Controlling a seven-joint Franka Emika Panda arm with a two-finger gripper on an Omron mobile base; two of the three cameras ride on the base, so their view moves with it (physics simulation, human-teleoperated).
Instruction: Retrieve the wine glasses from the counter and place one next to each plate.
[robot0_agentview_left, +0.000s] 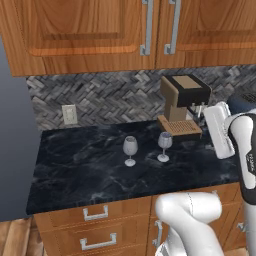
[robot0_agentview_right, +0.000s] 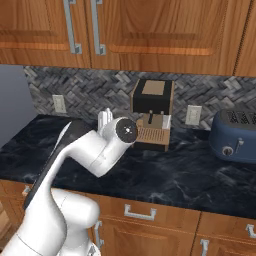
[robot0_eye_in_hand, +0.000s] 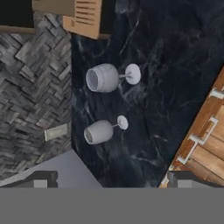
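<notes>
Currently 2 wine glasses (robot0_agentview_left: 130, 150) (robot0_agentview_left: 164, 146) stand upright on the counter (robot0_agentview_left: 80, 170), fingers (robot0_eye_in_hand: 38, 179) spread apart, holding nothing.

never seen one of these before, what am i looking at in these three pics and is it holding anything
This is a rendered kitchen with a white robot arm on a base that can drive. Two pictures come from cameras on that base, looking forward over the arm from its left and its right. The third comes from a camera on the hand, looking along the gripper, so it appears turned sideways.

On the black marbled counter stand two light grey wine glasses, upright and apart from each other. Behind them is a brown coffee machine, and farther right a blue toaster.

The gripper is open and holds nothing; its two dark fingertips sit wide apart, away from both glasses.
</notes>
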